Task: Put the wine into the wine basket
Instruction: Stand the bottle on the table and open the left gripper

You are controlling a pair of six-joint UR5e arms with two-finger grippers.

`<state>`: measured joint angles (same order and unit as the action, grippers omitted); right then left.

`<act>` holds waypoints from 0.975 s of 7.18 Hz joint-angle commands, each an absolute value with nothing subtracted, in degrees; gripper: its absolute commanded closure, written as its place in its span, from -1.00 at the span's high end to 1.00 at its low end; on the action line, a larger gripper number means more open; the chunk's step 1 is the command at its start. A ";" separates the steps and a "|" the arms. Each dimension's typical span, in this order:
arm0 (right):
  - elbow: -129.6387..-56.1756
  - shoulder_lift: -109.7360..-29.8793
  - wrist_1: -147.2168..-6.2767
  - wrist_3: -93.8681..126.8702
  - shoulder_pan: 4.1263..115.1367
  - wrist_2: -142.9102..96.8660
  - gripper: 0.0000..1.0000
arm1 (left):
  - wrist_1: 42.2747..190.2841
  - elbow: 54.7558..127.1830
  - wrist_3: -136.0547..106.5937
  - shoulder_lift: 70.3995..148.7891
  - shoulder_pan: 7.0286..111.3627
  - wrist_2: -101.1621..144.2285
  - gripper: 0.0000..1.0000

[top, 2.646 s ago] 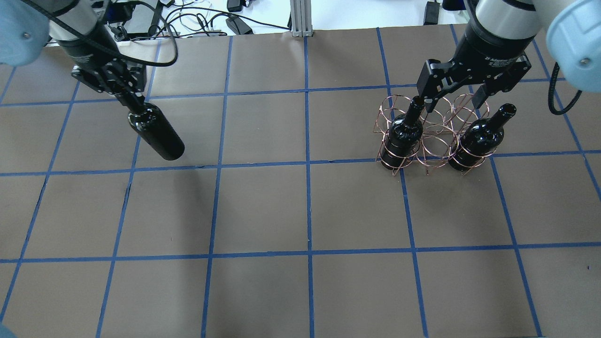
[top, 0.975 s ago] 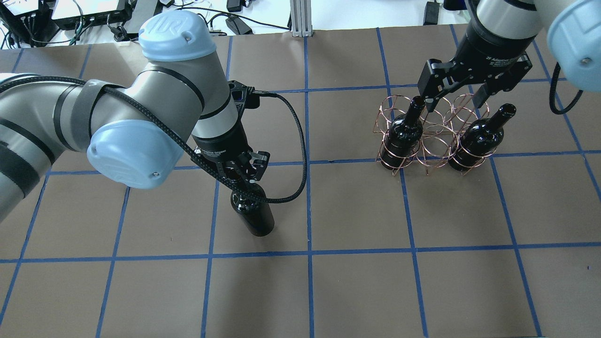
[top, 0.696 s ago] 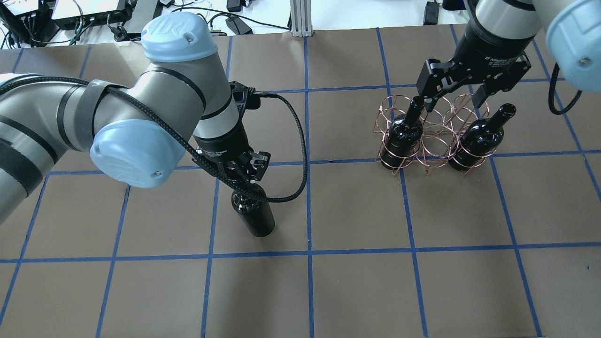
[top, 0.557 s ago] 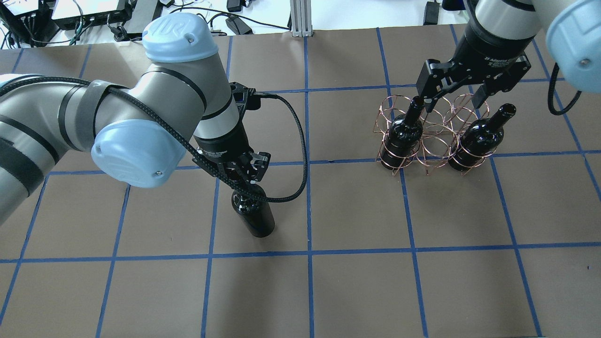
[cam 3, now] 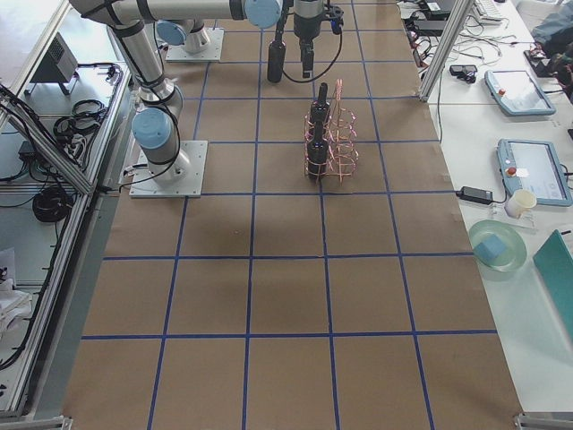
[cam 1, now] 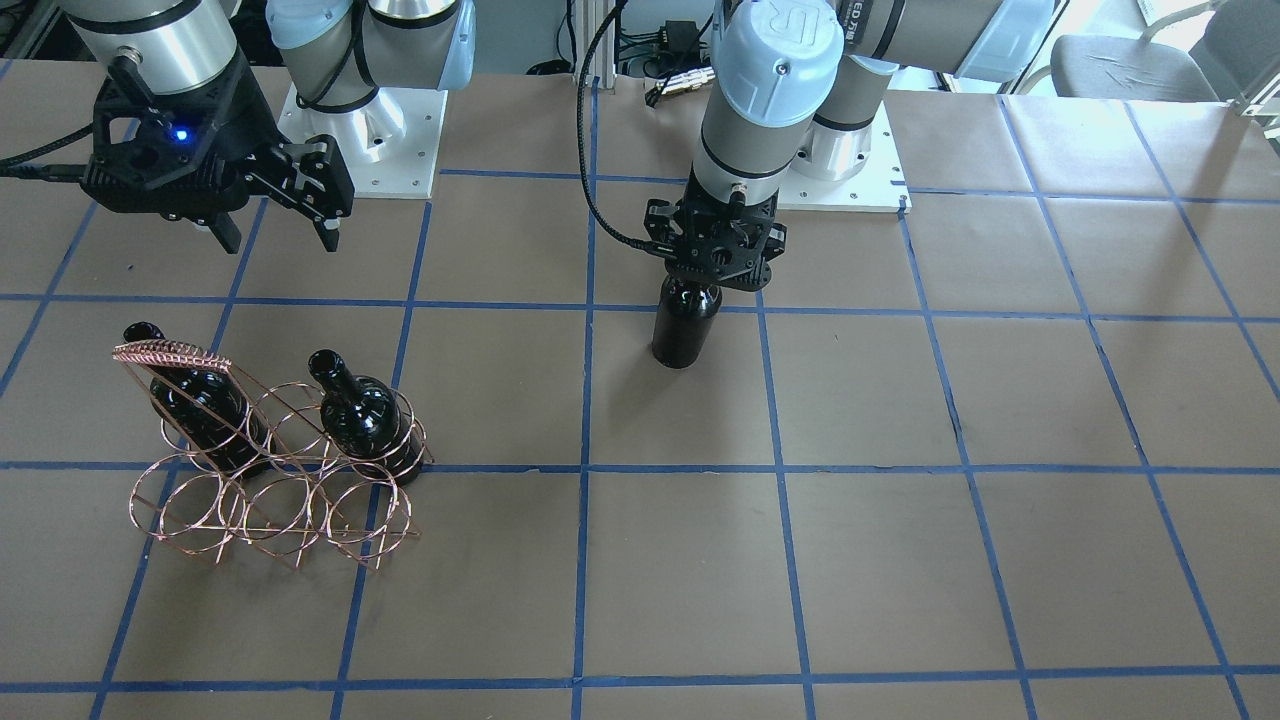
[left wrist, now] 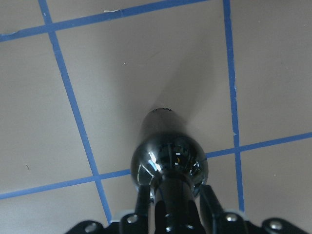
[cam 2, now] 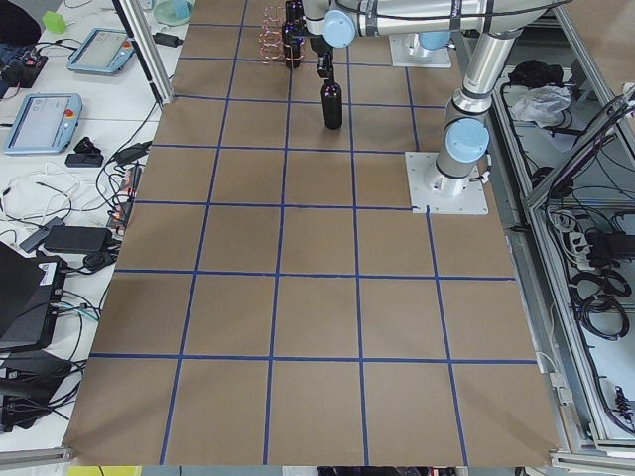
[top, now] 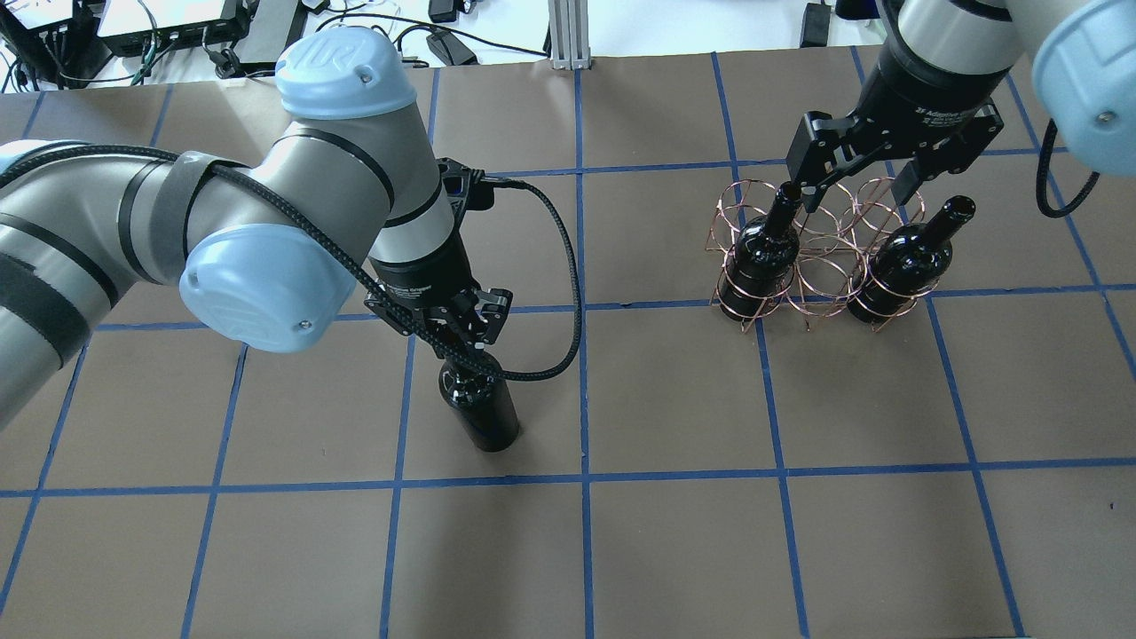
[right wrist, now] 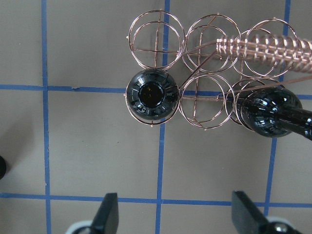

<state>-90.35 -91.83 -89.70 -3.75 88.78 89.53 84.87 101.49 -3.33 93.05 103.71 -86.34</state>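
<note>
The wine (top: 479, 413) is clenched at the neck by the left gripper (top: 460, 348), upright near the middle of the table (top: 674, 399) and well apart from the basket (top: 825, 266), above which the right gripper (top: 856, 195), marked "2F Adaptive", is held released; "UR" is read on the left arm's cap (top: 337, 62).

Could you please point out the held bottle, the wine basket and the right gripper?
held bottle (top: 486, 415): overhead view, its body.
wine basket (cam 1: 172, 354): front-facing view, braided handle.
right gripper (top: 854, 200): overhead view, between its fingertips.
</note>
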 commanded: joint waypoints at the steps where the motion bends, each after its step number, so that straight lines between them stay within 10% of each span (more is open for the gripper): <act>1: -90.35 -91.59 -90.00 -3.52 88.94 88.43 0.68 | 84.99 100.90 -3.34 92.73 103.71 -87.01 1.00; 7: -89.83 -91.49 -90.17 19.01 104.03 86.84 0.69 | 89.57 87.02 -2.73 92.29 91.53 -91.23 1.00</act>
